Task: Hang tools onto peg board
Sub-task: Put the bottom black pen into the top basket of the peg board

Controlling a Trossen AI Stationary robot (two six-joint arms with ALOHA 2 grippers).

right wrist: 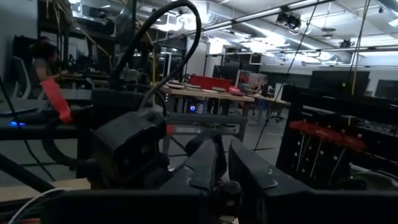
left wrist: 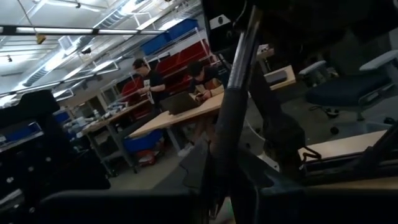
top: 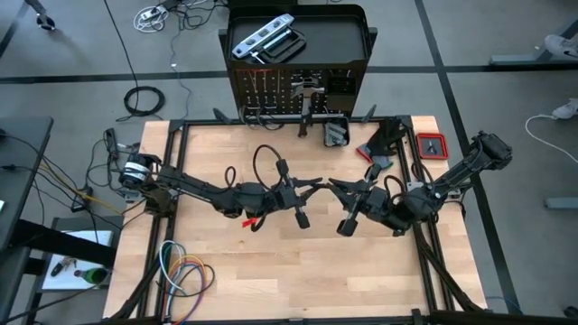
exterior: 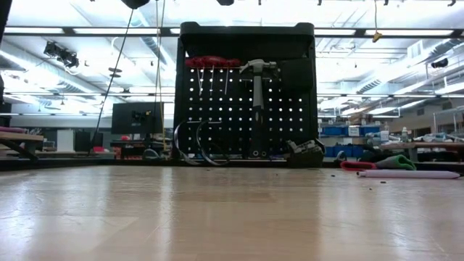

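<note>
The wooden bench [top: 298,271] fills the overhead view, with the black peg board [exterior: 246,109] standing upright at its far edge under a tray top [top: 343,41]. Only the overhead view shows what lies in that tray: a silver level [top: 262,38] beside a dark tool. Only the level view across the bench shows the board's face, where a hammer [exterior: 257,87] hangs head-up near the middle, red-handled hex keys [exterior: 212,64] hang at the upper left, and curved dark loops lean at its foot. From above, both arms reach inward over the middle of the bench and meet tip to tip: the left gripper [top: 312,187] points right, the right gripper [top: 339,185] points left, and the two are just beside each other, both raised clear of the level view, which sees neither. The left arm stretches nearly straight from its base at the bench's left edge; the right arm comes in bent from the right rear corner. In the right wrist view the right jaws stand close together, almost touching, with the left arm's wrist block right before them. The left wrist view shows a thin dark shaft [left wrist: 239,87] rising at its jaws, but what it is, and whether they hold anything, I cannot tell. Coiled coloured cables [top: 185,271] lie at the bench's front left, and a small red tray [top: 431,144] sits at the right rear.
</note>
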